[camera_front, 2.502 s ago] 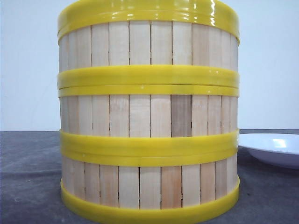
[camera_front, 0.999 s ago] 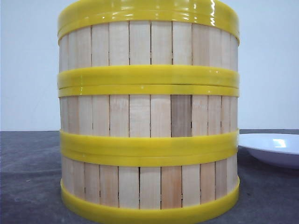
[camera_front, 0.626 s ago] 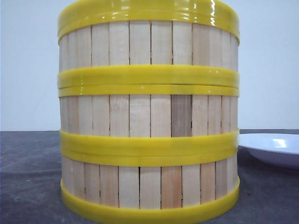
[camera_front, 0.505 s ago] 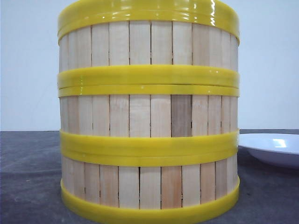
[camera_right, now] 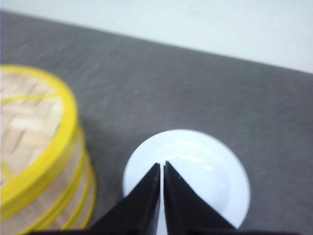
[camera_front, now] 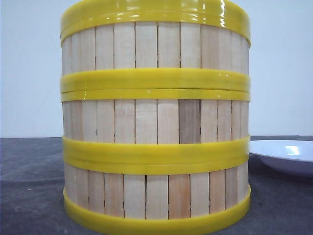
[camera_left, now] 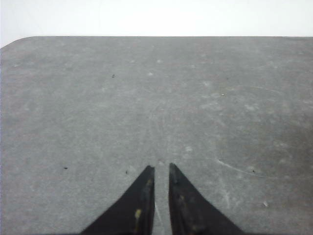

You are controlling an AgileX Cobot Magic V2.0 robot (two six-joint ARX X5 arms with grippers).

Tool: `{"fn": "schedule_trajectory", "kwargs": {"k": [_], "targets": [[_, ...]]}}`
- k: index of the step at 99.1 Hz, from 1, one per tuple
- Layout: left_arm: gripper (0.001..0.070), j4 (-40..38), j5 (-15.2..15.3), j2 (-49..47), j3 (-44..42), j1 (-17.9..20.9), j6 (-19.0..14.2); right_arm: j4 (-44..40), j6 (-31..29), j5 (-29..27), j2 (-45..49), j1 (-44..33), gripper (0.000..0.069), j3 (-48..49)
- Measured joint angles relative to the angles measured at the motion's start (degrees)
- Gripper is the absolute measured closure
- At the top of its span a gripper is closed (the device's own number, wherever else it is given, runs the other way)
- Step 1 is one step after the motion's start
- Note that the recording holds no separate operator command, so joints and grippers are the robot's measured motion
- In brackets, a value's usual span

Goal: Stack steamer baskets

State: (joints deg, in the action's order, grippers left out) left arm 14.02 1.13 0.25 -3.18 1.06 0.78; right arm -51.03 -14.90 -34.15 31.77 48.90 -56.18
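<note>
Three steamer baskets stand stacked in one column on the dark table, close to the front camera: the bottom one (camera_front: 156, 196), the middle one (camera_front: 156, 120) and the top one (camera_front: 156, 46). Their yellow rims line up. The right wrist view shows the same stack (camera_right: 34, 147) from above, with the woven inside of the top basket visible. My right gripper (camera_right: 162, 164) is shut and empty, hovering over a white plate beside the stack. My left gripper (camera_left: 161, 167) hangs over bare table, fingers nearly together with a thin gap, holding nothing. Neither gripper appears in the front view.
A white plate (camera_front: 288, 154) sits on the table just right of the stack; it also lies under the right gripper (camera_right: 205, 166). The grey tabletop (camera_left: 146, 98) ends at a far edge against a pale wall.
</note>
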Motion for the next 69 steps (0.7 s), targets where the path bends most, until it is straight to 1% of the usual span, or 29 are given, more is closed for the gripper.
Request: {"fn": "schedule_trajectory", "kwargs": {"k": [11,18,29,45,60,69], "targets": [[0.0684,0.0,0.0,0.0,0.0,0.0,0.0,2.0,2.5,0.2,0.0,-5.7,0.0687,0.0],[0.0684,0.0,0.0,0.0,0.0,0.0,0.0,4.2,4.3,2.0,-0.3,-10.3,0.0687,0.3],[0.0684,0.0,0.0,0.0,0.0,0.0,0.0,9.3,7.9,8.2,-2.1,-18.6,0.0687,3.6],[0.0684,0.0,0.0,0.0,0.0,0.0,0.0,20.1,11.6,18.4,-6.8,-30.1,0.0687,12.9],[0.0684,0.0,0.0,0.0,0.0,0.0,0.0,28.1,11.9,26.8,-12.5,-40.7,0.0687,23.7],[0.0684,0.0,0.0,0.0,0.0,0.0,0.0,30.3,11.6,29.7,-15.7,-45.4,0.0687,29.3]]}}
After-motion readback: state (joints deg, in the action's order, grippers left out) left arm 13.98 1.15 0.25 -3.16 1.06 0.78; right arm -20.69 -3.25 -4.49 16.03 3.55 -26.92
